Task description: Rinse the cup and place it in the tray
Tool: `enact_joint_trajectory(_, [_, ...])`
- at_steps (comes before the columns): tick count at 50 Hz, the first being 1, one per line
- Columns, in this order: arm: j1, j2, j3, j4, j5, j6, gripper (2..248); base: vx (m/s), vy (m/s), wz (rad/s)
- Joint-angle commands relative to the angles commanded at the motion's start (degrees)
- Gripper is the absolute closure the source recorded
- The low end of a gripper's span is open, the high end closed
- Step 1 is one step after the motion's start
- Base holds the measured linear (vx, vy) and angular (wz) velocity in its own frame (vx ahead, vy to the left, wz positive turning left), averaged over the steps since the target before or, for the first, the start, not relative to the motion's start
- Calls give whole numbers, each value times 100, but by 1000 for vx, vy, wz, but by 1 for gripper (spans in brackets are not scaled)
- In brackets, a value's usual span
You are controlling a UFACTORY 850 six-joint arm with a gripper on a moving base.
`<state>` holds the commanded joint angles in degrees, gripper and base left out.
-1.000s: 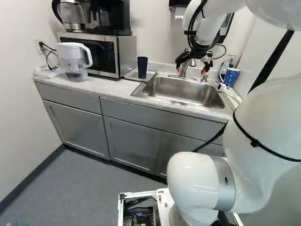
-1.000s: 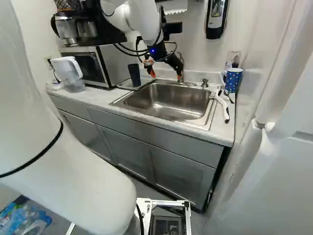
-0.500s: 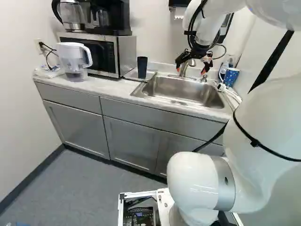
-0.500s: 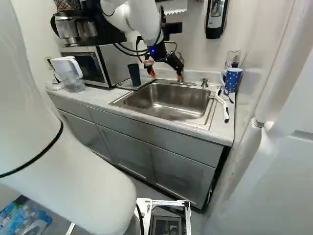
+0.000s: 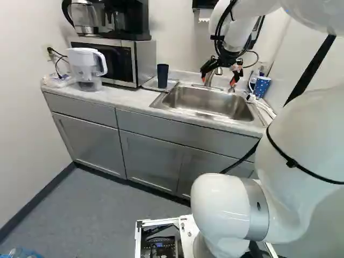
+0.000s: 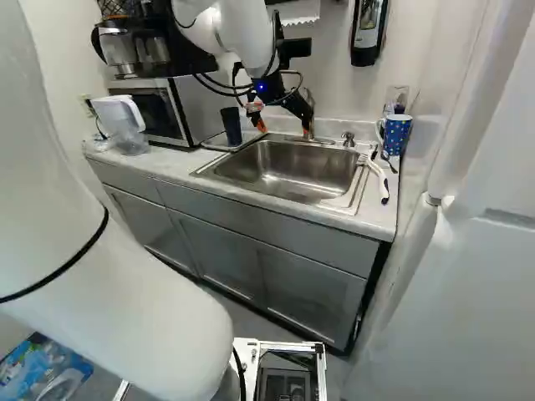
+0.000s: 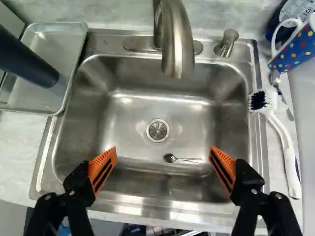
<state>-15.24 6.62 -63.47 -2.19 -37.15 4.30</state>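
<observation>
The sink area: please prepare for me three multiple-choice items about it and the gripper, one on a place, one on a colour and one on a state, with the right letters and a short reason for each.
1. Where does the dark cup stand?
A) in the sink
B) in the metal tray
C) on top of the microwave

2. What colour are the pads of the gripper?
A) green
B) white
C) orange

3. In what state is the gripper?
A) open, holding nothing
B) shut on the cup
C) shut with nothing between its fingers

Right letters:
1. B: the wrist view shows the cup's base within the tray's rim.
2. C: both pads are orange in the wrist view.
3. A: the fingers stand wide apart, gripping nothing.
</observation>
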Motion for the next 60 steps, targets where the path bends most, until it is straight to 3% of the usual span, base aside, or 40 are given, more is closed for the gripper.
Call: enact_joint_trajectory(60, [0, 0, 0, 0, 0, 0, 3, -133, 27, -1])
